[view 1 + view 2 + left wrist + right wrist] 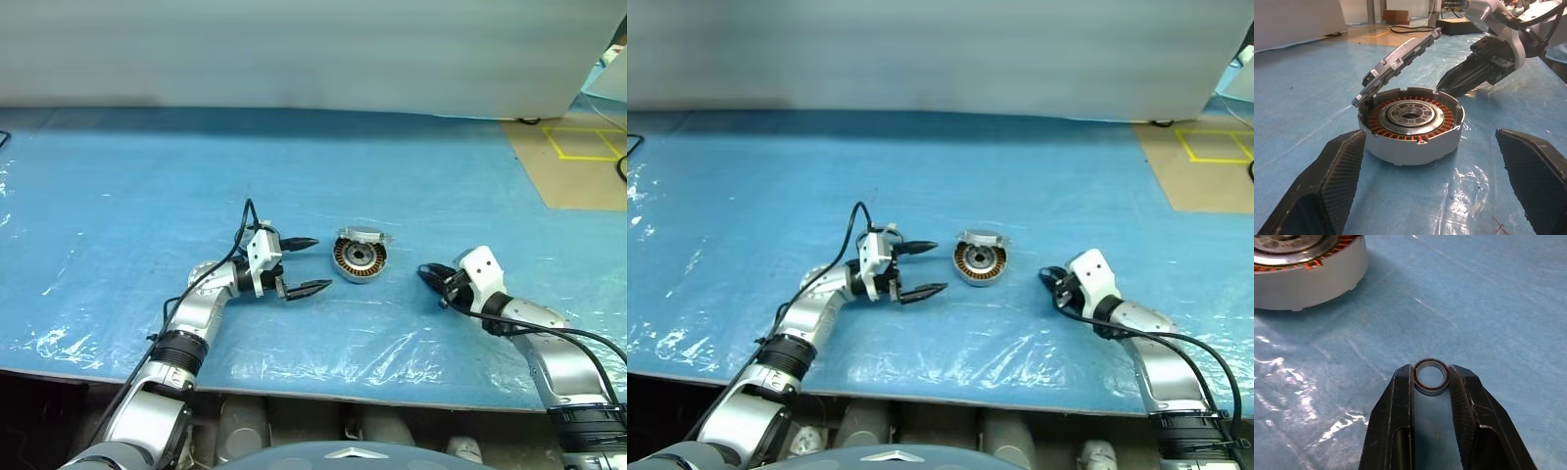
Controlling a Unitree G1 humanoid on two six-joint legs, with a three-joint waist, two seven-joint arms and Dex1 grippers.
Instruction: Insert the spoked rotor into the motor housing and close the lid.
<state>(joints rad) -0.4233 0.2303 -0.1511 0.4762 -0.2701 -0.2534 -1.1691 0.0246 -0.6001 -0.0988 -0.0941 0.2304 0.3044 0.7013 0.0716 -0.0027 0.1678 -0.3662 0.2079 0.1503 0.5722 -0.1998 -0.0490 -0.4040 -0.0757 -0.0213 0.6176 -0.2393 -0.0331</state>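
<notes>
Blue table [118,196] — left hand [306,264] wide, right hand [1432,377] pinching small ring [1431,376].

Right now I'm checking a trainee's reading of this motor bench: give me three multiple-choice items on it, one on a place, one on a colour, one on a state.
1. Where does the lid sit?
A. flat on the table, apart from the housing
B. propped tilted on the far rim of the motor housing
C. in the left gripper

2. What colour are the windings inside the housing?
A. copper-orange
B. green
C. white

3. What is the state of the right gripper?
A. wide open and empty
B. closed around the lid
C. closed on a small ring

Answers:
1 B: the left wrist view shows the lid leaning up from the housing's rim.
2 A: the ring of coils inside shows copper-orange.
3 C: the right wrist view shows the ring pinched between both fingers.
</notes>
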